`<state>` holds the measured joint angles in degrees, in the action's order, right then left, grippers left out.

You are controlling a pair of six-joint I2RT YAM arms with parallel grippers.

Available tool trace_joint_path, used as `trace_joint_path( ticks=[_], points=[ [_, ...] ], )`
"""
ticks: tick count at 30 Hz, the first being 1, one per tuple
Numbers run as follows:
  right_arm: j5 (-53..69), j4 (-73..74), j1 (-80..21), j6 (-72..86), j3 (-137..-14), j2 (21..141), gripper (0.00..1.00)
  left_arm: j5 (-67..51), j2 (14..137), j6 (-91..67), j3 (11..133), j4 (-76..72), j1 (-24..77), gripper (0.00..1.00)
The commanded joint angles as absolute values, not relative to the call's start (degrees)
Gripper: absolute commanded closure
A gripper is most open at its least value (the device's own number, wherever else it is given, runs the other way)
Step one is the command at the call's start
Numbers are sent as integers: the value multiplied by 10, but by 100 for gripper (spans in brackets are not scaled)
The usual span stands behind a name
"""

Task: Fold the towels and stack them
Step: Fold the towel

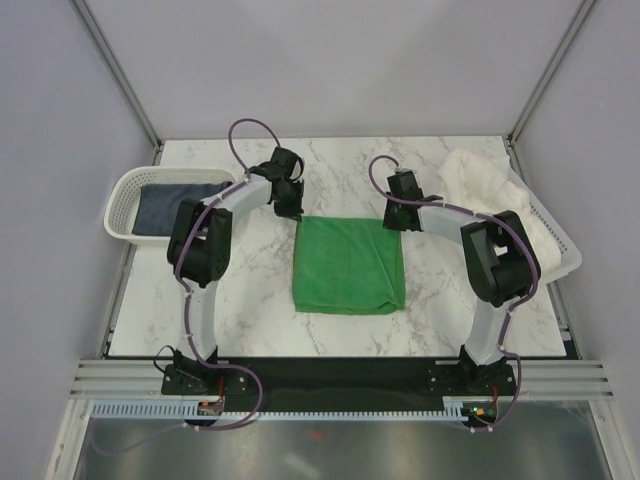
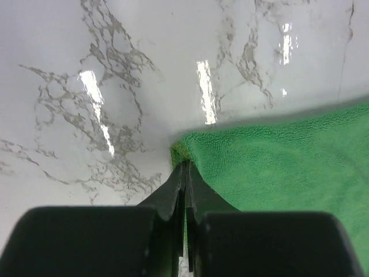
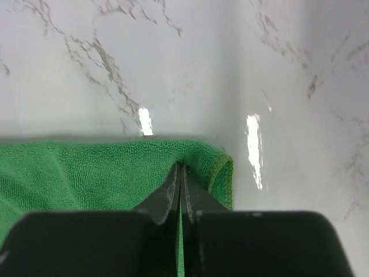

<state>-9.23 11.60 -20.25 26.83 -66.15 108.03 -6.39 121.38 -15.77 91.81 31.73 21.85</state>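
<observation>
Fold step on the green towel (image 1: pixel 349 266), which lies flat in the middle of the counter (image 1: pixel 250 300). My left claw (image 2: pixel 185 168) is clamped on its far left corner, my right claw (image 3: pixel 180 167) on its far right. Next, I judge: let go of both corners.

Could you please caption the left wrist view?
Left gripper pinching a corner of the green towel on the marble table.

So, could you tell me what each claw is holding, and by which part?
Both hold the green towel: left claw pinches its far left corner, right claw its far right corner.
</observation>
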Motion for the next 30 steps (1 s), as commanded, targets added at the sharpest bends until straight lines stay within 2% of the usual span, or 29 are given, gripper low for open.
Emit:
trace_joint_path(
  ticks=[1,5,9,10,11,13,16,18,19,23,30],
  points=[
    [-69,71,-201,241,-723,1109,100,-28,1238,-146,974,328,213,98],
    [-67,89,-200,225,-767,1133,100,-12,1258,-150,1019,353,205,98],
    [-72,93,-198,214,-781,1123,93,15,1259,-143,1033,357,202,98],
    [-67,95,-197,214,-792,1128,77,12,1265,-142,1048,358,200,98],
    [-64,99,-194,217,-799,1134,67,6,1273,-140,1056,360,195,97],
    [-67,104,-194,217,-805,1143,60,-16,1292,-137,1080,368,192,94],
    [-84,109,-193,210,-802,1140,61,-23,1303,-131,1094,372,190,95],
    [-104,115,-193,206,-797,1126,64,-31,1301,-132,1099,384,188,91],
    [-109,118,-193,205,-792,1120,66,-32,1291,-134,1092,391,189,76],
    [-125,159,-190,216,-792,1109,66,-7,1251,-138,1055,392,188,57],
    [-109,174,-184,236,-783,1128,66,-45,1240,-165,1020,390,187,54]
  ],
)
